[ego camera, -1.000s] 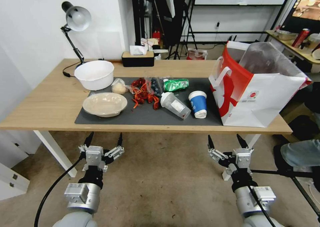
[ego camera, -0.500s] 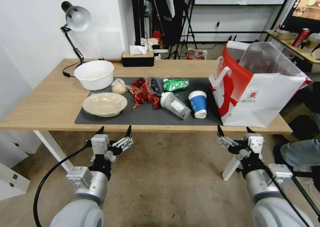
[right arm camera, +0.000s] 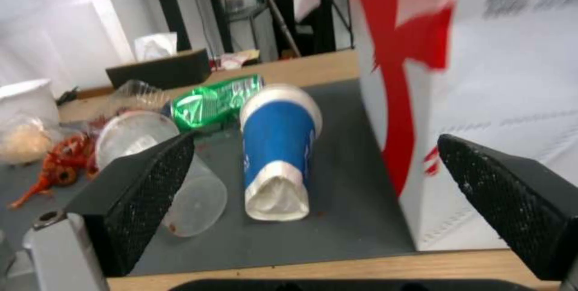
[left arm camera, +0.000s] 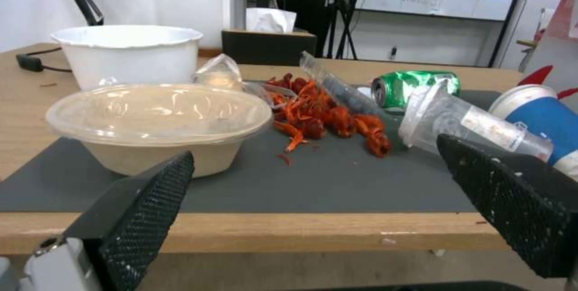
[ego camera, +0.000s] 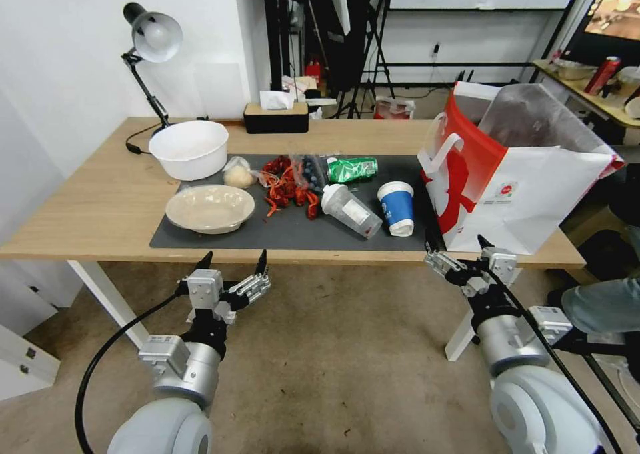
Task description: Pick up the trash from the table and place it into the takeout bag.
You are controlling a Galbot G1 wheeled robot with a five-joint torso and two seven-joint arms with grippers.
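Observation:
The trash lies on the dark mat (ego camera: pixel 293 233) of the table (ego camera: pixel 93 201): a beige dish (ego camera: pixel 210 207), a bagged lump (ego camera: pixel 238 174), red shells (ego camera: pixel 287 189), a green can (ego camera: pixel 352 169), a clear plastic cup (ego camera: pixel 350 211) and a blue paper cup (ego camera: pixel 397 207), both cups on their sides. The takeout bag (ego camera: pixel 527 187) stands open at the table's right end. My left gripper (ego camera: pixel 233 264) is open just below the front edge, facing the dish (left arm camera: pixel 156 119). My right gripper (ego camera: pixel 457 249) is open at the edge by the bag's front corner, facing the blue cup (right arm camera: pixel 277 142).
A white bowl (ego camera: pixel 190 149), a desk lamp (ego camera: pixel 153 37) and a tissue box (ego camera: pixel 275 117) stand at the back of the table. White table legs (ego camera: pixel 110 304) are below. Tripods and another table crowd the room behind.
Both arms have risen from the floor side toward the table's front edge. The right gripper climbed further, up to the edge by the bag. Nothing on the table moved.

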